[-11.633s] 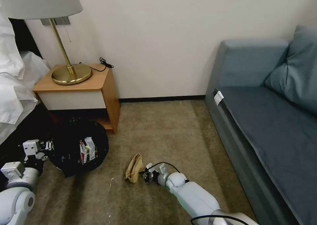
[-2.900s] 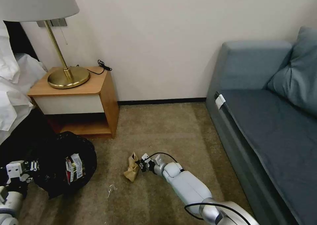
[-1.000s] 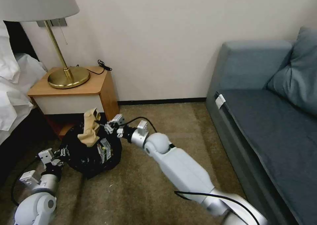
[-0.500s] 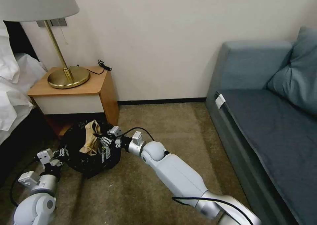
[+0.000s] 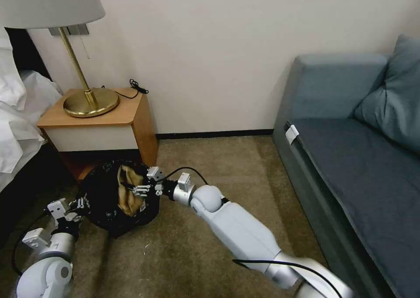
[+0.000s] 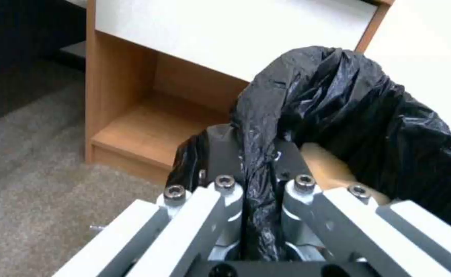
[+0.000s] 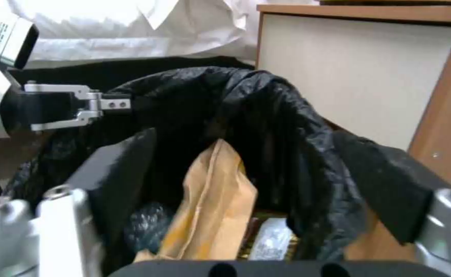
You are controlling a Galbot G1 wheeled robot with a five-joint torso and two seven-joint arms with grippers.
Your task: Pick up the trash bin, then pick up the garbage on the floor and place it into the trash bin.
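Left gripper (image 5: 78, 203) sat low at the near left, fingers (image 6: 224, 192) pinched together on a fold of the black bag lining the trash bin (image 5: 114, 196), holding the bin's near rim. In the left wrist view the bag plastic ran straight between the two fingers, with a patch of tan showing just past them.

Right gripper (image 5: 141, 186) was at the bin's mouth on the opposite side from the left one, fingers (image 7: 115, 169) spread wide and holding nothing. Between and just beyond them the tan paper bag (image 7: 211, 207) stood on end inside the bin, apart from both fingers. Beside it, deeper in, lay a pale wrapper (image 7: 269, 240).

Beyond the bin stood the wooden nightstand (image 5: 103, 123), its open lower shelf just behind the rim. A brass lamp (image 5: 89, 101) stood on its tabletop. White bedding (image 5: 15, 114) lay past the left fingers.
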